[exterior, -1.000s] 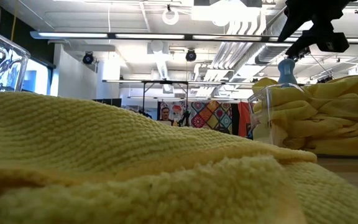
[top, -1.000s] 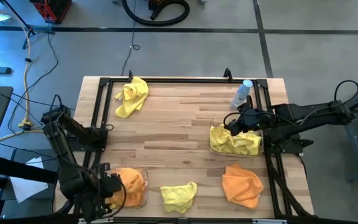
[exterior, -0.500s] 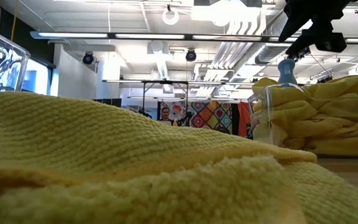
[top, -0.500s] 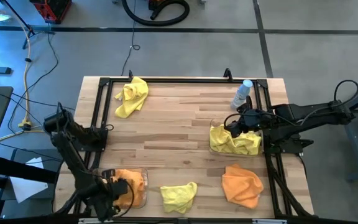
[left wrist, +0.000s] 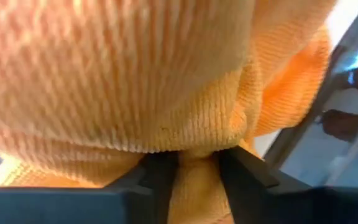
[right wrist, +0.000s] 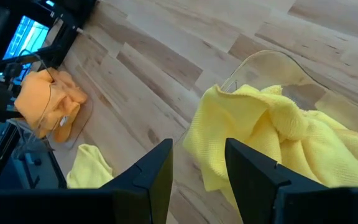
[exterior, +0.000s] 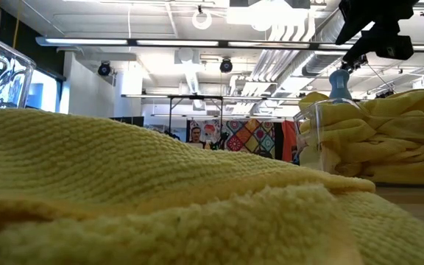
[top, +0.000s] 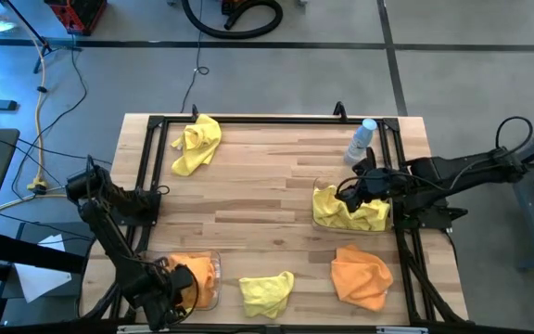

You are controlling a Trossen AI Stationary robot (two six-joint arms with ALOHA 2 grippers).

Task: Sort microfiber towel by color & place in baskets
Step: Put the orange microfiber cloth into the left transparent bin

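An orange towel (top: 202, 272) lies in the clear left basket (top: 217, 289) at the near left. My left gripper (top: 182, 277) is inside that basket, opening to let go of the towel. My right gripper (top: 350, 191) is open and empty, just above the yellow towels (top: 352, 213) heaped in the clear right basket (top: 316, 202). In the right wrist view its fingers (right wrist: 157, 171) stand over those towels (right wrist: 253, 130). Loose on the table lie a yellow towel (top: 196, 144) at the far left, a yellow towel (top: 267, 291) at the near middle and an orange towel (top: 361, 276) at the near right. My left gripper has a bunched fold of the orange towel (left wrist: 195, 173) between its two fingers (left wrist: 161, 177). It comes at the towel from the table's left side. The rest of the towel bulges up in front of the fingers and rests in the left basket.
A small clear bottle with a blue cap (top: 362, 139) stands just beyond the right basket. A black frame (top: 267, 121) runs round the table's edges. The low view is mostly filled by the near yellow towel (exterior: 160, 191). The middle of the table is bare wood (top: 258, 199).
My left arm has swung lower and toward the table's near edge. Its gripper has gone a little toward the table's right edge, deeper into the left basket. The orange towel there is bunched against the basket's right side.
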